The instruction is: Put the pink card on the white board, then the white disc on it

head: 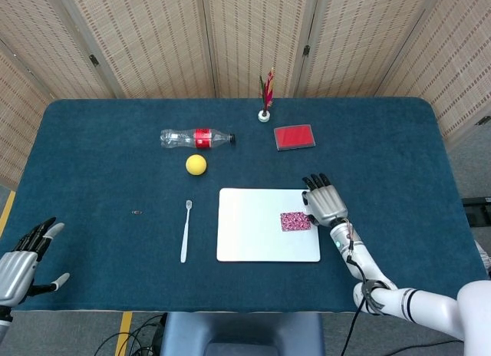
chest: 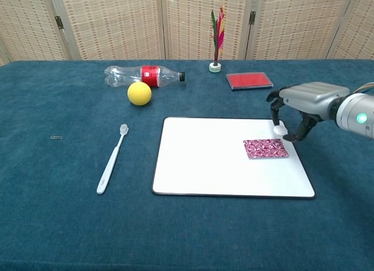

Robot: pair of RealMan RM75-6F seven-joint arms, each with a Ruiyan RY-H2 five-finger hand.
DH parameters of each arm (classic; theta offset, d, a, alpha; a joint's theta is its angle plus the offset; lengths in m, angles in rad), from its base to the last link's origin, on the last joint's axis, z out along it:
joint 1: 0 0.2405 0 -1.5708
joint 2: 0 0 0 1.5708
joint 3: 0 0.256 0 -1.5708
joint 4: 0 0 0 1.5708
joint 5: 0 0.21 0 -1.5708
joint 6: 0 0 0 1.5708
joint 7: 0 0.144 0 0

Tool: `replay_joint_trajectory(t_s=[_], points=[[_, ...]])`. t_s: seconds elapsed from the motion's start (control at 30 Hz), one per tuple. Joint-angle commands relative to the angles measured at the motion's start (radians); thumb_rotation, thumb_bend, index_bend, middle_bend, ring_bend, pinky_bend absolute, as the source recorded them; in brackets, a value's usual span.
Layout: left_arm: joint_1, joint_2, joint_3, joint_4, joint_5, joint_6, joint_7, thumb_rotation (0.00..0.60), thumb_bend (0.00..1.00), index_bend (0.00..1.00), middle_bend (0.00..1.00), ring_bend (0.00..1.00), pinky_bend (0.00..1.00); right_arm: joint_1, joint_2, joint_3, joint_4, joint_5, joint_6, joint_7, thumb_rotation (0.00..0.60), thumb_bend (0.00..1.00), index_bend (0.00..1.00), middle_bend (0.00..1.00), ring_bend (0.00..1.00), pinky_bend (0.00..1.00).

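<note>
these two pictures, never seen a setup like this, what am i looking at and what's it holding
It is a two-armed robot with humanlike hands at a blue table. One picture looks down from its head, the other looks forward from its chest. The right hand pinches a small white disc in its fingers, over the white board near the pink card. The left hand hangs open at the table's near corner. Also lying there: a bottle, yellow ball, toothbrush, red box and feather shuttlecock.
</note>
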Motion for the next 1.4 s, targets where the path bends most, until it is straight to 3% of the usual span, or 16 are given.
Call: replay_joint_trajectory(t_s=[0.03,0.47,0.53,0.7,0.9,1.13,1.4], points=[[0.003,0.003,0.000,0.002,0.003,0.006,-0.008,0.600,0.26,0.00,0.00,0.00,0.17,0.005,-0.019,-0.011,0.003,0.006,0.004,-0.019,0.600,0.26,0.51,0.09,0.00,0.00],[0.005,0.007,0.001,0.008,0.010,0.013,-0.026,0.600,0.25,0.00,0.00,0.00,0.17,0.016,-0.034,-0.028,-0.017,0.006,0.009,-0.045,0.600,0.24,0.51,0.08,0.00,0.00],[0.006,0.007,0.001,0.008,0.010,0.013,-0.024,0.600,0.25,0.00,0.00,0.00,0.17,0.014,-0.030,-0.030,-0.024,0.007,0.010,-0.045,0.600,0.22,0.46,0.07,0.00,0.00],[0.006,0.005,0.001,0.009,0.010,0.014,-0.019,0.600,0.25,0.00,0.00,0.00,0.17,0.017,-0.009,-0.036,-0.051,0.023,0.007,-0.063,0.600,0.19,0.25,0.04,0.00,0.00],[0.005,0.003,0.000,0.012,0.007,0.011,-0.014,0.600,0.25,0.00,0.00,0.00,0.17,0.006,0.022,-0.036,-0.103,-0.002,0.046,-0.054,0.600,0.19,0.20,0.03,0.00,0.00],[0.001,-0.004,-0.001,0.011,0.002,0.001,0.013,0.600,0.26,0.00,0.00,0.00,0.17,-0.080,0.129,-0.047,-0.243,-0.140,0.199,0.040,0.600,0.18,0.20,0.03,0.00,0.00],[0.004,-0.013,-0.006,0.000,-0.014,0.001,0.061,0.600,0.25,0.00,0.00,0.00,0.17,-0.309,0.220,-0.179,-0.281,-0.409,0.520,0.186,0.600,0.17,0.20,0.03,0.00,0.00]])
